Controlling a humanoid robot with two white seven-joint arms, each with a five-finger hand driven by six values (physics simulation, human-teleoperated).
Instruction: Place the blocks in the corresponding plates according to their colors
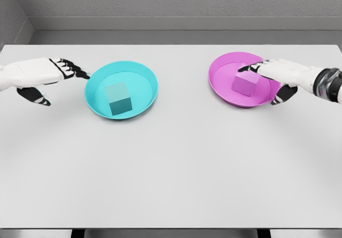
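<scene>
Looking at the worktop (171, 168), you have the cyan block (118, 98) sitting in the cyan plate (144, 75) on the left and the pink block (246, 82) in the pink plate (222, 69) on the right. Your left hand (40, 77) hangs just left of its plate, fingers spread and empty. Your right hand (280, 77) reaches over the pink plate's right side (fingers loose beside the block, apparently not gripping). Pulling back carelessly there could nudge the block or tip the rim.
</scene>
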